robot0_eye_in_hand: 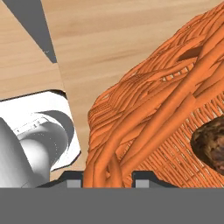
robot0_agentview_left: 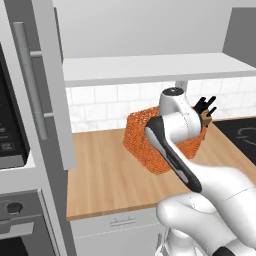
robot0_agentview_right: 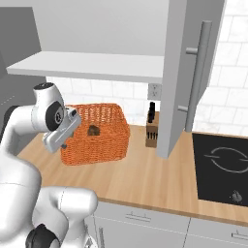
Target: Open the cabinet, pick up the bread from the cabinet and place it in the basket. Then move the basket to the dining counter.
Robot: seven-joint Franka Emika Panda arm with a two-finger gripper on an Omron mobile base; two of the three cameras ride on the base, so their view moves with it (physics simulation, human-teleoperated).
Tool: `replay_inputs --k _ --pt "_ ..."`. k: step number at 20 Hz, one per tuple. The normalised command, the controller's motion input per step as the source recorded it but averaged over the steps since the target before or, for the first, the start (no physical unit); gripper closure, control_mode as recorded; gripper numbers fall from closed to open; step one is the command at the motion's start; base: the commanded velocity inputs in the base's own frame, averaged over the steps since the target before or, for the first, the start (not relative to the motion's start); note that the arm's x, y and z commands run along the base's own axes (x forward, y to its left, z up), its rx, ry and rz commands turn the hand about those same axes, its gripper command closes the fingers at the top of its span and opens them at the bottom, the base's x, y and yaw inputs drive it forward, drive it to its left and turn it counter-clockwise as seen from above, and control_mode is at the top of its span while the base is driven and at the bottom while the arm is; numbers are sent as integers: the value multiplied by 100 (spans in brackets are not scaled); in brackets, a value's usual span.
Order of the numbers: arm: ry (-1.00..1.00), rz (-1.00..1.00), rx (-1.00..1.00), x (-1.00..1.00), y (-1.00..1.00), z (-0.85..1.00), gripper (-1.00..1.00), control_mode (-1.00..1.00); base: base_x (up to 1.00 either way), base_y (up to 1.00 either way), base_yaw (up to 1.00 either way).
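The orange woven basket rests on the short wood counter backed by white tiles. The brown bread lies inside it. My gripper is at the basket's near left rim, and the woven rim strands fill the gap between the two fingertips. The light grey cabinet stands open above, one door swung out on the left and the other door on the right, with its bottom shelf bare. The dining counter is out of view.
A wooden knife block stands just right of the basket. A black cooktop lies at the counter's right end. An oven stack fills the left side. Bare wood lies in front of the basket.
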Motion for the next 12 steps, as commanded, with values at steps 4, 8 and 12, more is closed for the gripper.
replay_inputs --k 4,8,12 --pt "1 1 -6 7 0 19 100 -100 0 0 0" --pt "2 0 -2 3 0 0 100 -100 0 0 0" --pt "0 0 0 0 0 0 100 -100 0 0 0"
